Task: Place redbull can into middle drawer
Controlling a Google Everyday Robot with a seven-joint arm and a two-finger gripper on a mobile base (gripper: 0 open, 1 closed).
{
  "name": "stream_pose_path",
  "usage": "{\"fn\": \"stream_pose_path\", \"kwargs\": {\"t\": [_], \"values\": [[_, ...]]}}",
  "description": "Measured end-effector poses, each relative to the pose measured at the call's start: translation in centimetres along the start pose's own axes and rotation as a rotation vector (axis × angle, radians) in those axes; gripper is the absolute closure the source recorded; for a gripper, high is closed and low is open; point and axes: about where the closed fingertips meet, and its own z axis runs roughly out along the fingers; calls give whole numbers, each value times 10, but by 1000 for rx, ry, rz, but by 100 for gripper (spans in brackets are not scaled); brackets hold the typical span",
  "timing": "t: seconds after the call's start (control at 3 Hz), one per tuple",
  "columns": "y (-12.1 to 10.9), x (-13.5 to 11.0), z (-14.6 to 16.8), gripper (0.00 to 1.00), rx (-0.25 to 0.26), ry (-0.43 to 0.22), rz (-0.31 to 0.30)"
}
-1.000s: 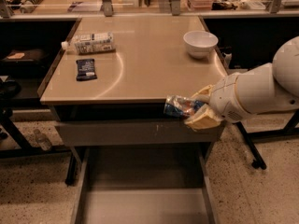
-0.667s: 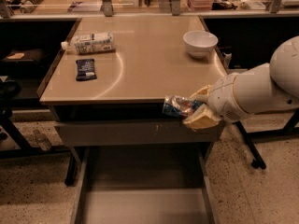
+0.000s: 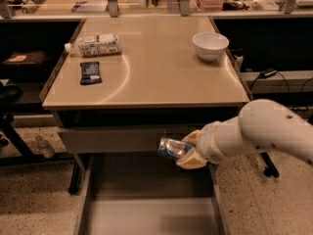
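Note:
My gripper (image 3: 186,151) is shut on the redbull can (image 3: 171,148), a slim blue-and-silver can held on its side with its silver end pointing left. The white arm comes in from the right. The can hangs in front of the grey drawer front, just above the back of the middle drawer (image 3: 146,214), which is pulled out wide below the table with its flat grey floor showing.
On the tan tabletop (image 3: 146,77) lie a white-labelled bottle (image 3: 98,45) and a flat dark-blue snack bar (image 3: 91,73) at the left, and a white bowl (image 3: 210,45) at the back right. A grey drawer front (image 3: 112,140) sits just under the table edge.
My gripper has moved down and a little left with the can, from the level of the table's front edge to in front of the drawer front, over the open drawer.

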Motion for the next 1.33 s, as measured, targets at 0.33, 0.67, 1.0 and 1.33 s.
{"fn": "stream_pose_path", "kwargs": {"t": [0.33, 0.67, 1.0, 1.33], "values": [[15, 25, 59, 100, -21, 12, -32], [20, 45, 110, 100, -29, 3, -52], [21, 70, 150, 100, -65, -16, -13], [0, 96, 152, 100, -82, -45, 68]]}}
